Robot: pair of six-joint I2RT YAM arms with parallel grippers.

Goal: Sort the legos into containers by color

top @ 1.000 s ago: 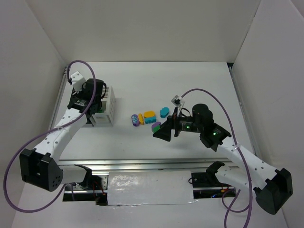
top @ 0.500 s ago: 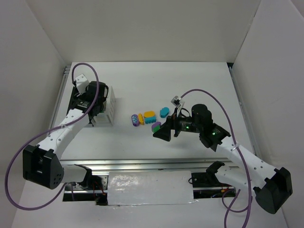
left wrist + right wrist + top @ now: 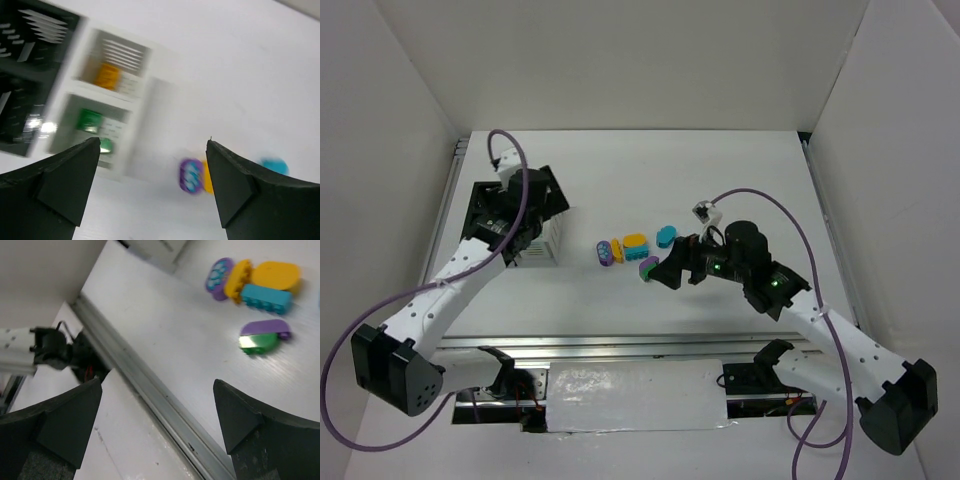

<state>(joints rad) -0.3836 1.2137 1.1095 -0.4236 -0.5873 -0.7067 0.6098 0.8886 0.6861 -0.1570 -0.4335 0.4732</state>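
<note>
Left gripper [image 3: 152,146] hung over the table, jaws spread wide and carrying nothing. Below it, the white container [image 3: 150,92] sat just beside the black container [image 3: 30,75]. An orange brick [image 3: 107,76] lay in one white compartment and blurred green bricks [image 3: 90,120] in the other. From above, the left arm [image 3: 470,260] covered most of that white box.

Over to the loose legos at mid-table. A purple brick [image 3: 605,253], a yellow brick [image 3: 617,250], an orange rounded brick [image 3: 636,240] and a teal brick [image 3: 636,252] were bunched together, touching, in a row running left to right. A teal oval [image 3: 666,236] lay apart from them, tilted on the diagonal. The purple-on-green stack [image 3: 262,336] sat nearest the right gripper [image 3: 665,272], its long axis across the wrist view, purple on top. The right jaws also stood wide apart and empty, with the metal rail [image 3: 150,395] beneath them.
</note>
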